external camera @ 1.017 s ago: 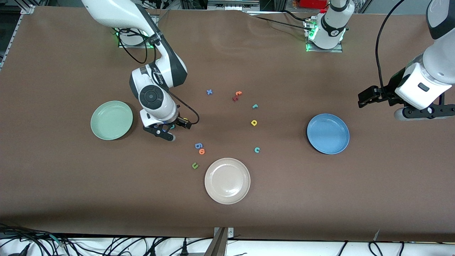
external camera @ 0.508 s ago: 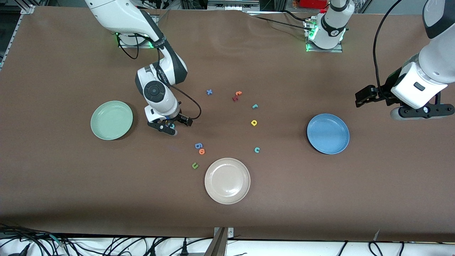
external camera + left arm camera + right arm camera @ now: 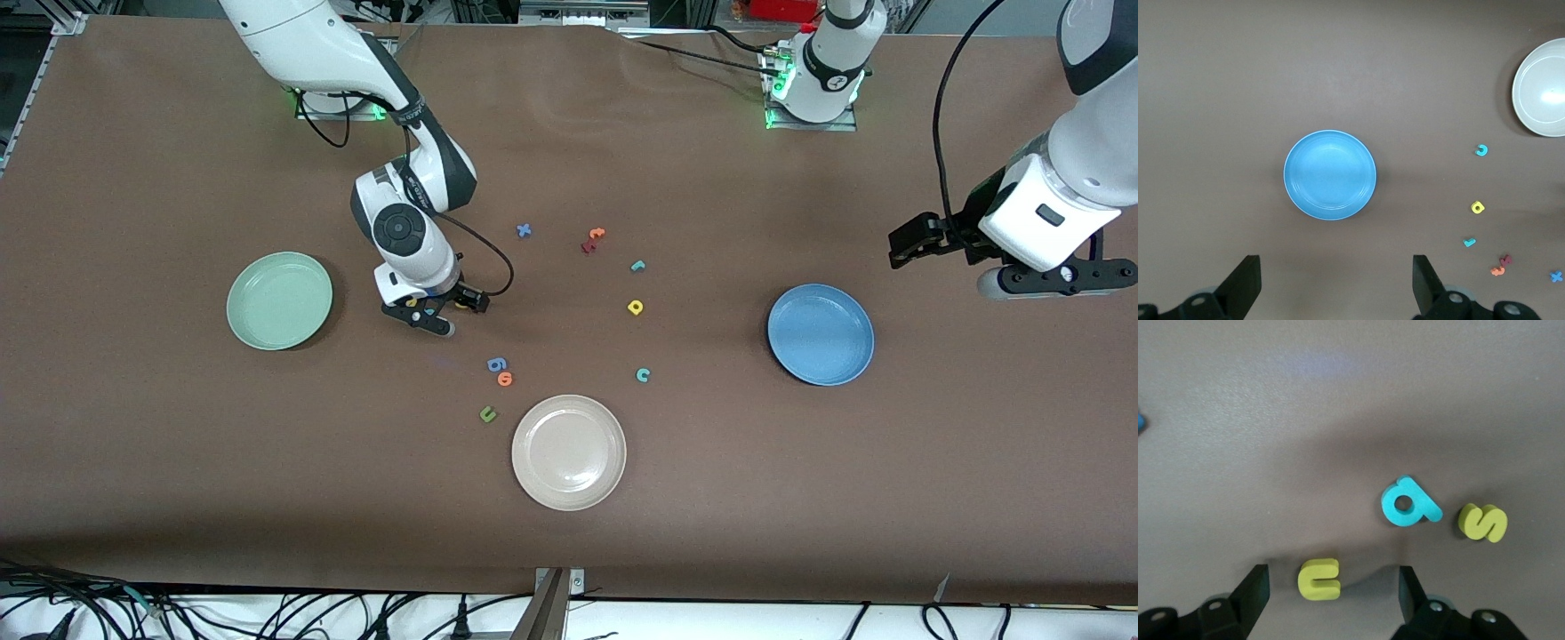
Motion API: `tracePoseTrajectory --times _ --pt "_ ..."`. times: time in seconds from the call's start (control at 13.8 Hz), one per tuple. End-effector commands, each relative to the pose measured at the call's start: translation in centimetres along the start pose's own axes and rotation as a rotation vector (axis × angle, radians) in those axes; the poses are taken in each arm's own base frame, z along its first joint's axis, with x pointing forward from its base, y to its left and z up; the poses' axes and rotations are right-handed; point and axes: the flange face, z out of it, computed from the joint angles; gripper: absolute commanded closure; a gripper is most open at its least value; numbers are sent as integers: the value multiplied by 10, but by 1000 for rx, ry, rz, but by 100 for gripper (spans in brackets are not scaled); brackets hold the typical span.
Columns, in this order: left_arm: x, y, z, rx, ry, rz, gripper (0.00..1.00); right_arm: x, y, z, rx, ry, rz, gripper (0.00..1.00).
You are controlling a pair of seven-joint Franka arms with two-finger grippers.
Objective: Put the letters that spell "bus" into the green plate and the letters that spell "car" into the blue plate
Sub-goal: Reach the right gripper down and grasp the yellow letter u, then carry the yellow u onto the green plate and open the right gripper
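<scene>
Brown desk (image 3: 178,498): round pale green plate (image 3: 279,300) toward the right arm's end, round blue plate (image 3: 821,334) under the waiting left gripper (image 3: 1331,283), jaws released. Right gripper (image 3: 1331,590) is low beside the green plate, jaws apart, ungrasped yellow foam "u" (image 3: 1319,579) between them. Teal foam "b" (image 3: 1408,503) and yellow foam "s" (image 3: 1482,522) lie just outside them.

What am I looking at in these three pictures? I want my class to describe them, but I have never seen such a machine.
Two white robot arms work at a brown table. One picture looks down from across the table; the others come from cameras on each arm's wrist.

The right gripper, fingers open, is low over three tiny foam letters: a yellow "u" between its fingers, a teal "b" and a yellow "s". It holds nothing yet.

The left gripper waits open above the round blue plate.

A round pale green plate, a beige-white plate and more small letters lie on the table.
</scene>
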Motion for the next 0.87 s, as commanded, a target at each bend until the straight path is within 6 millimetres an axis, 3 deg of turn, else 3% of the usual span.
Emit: tracePoseTrajectory --times 0.0,0.29,0.58,0.65,0.8 --pt "5 2 -8 23 19 -7 0 0 -2 2 18 -3 7 29" --pt "6 2 -7 24 17 -8 0 0 -1 2 17 -4 6 65" --pt "6 2 -6 26 16 -8 0 0 -1 2 15 -6 4 83" --pt "7 2 -5 25 14 -8 0 0 -1 2 12 -9 1 92" --pt "8 3 -3 25 11 -8 0 4 -3 -8 8 -12 -5 95"
